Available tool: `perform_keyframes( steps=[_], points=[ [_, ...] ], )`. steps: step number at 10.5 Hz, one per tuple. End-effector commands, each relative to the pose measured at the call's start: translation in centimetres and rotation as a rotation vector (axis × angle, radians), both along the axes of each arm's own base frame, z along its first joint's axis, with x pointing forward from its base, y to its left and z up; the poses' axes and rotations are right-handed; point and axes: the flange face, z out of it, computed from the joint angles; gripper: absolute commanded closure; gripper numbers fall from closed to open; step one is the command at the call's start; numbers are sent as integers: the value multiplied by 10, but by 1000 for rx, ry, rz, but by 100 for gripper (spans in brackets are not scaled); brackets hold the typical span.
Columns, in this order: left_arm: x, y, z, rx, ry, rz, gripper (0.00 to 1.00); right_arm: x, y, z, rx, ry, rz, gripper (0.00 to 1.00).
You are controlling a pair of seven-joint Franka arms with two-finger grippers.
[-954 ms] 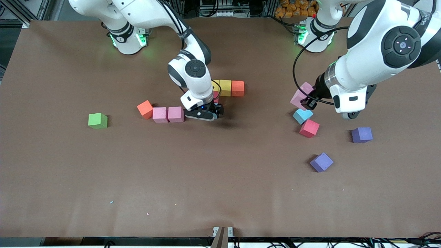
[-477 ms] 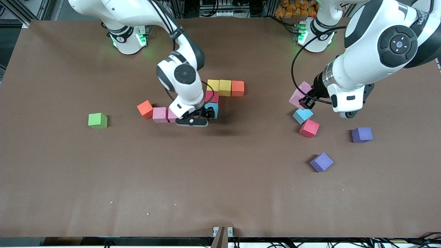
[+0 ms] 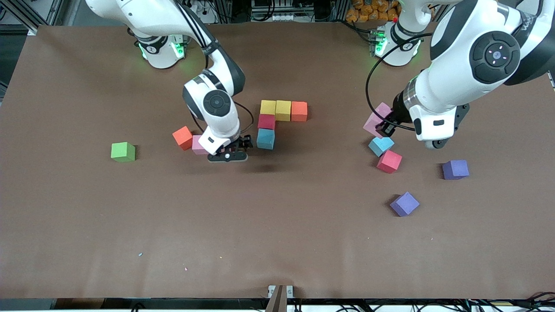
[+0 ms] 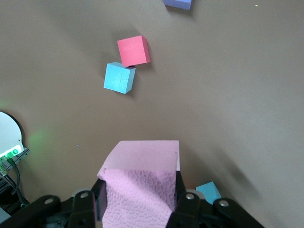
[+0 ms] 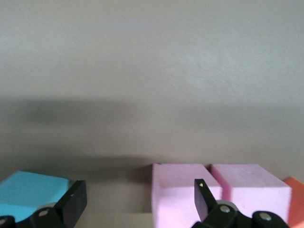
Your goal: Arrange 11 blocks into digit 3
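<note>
Right gripper (image 3: 234,149) low over pink cubes (image 3: 199,145); left gripper (image 3: 383,126) with pink cube (image 3: 377,118) aloft.

Robotics lab, two Franka arms bolted to a brown-covered table (image 3: 277,242); aluminium framing (image 3: 26,13), cables along the edge

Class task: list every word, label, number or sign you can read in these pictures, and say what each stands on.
"WA": grey lettering on the left arm, running off the front view's edge; the rest cannot be read.
No other text: the cubes, such as the light blue block, are blank.
</note>
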Motion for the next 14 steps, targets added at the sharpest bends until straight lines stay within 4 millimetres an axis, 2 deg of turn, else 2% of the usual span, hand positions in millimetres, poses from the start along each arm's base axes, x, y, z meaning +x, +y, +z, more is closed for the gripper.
perform_keyframes(
  steps=[1, 6, 9, 11, 14],
  points=[
    [0, -1, 2, 25, -6, 11, 100, -24, -22, 0, 5, 37, 61, 0],
    [0, -2, 2, 24, -3, 11, 100, -27, -48, -15, 13, 24, 65, 0],
    [-2, -8, -1, 29, 3, 39, 100, -30, -48, -23, 12, 27, 73, 0],
    [-7, -27, -5, 34, -2, 64, 100, -31, -46, -24, 12, 27, 66, 0],
    [-8, -32, -6, 30, 0, 74, 100, -33, -43, -25, 54, 52, 10, 0]
  ],
)
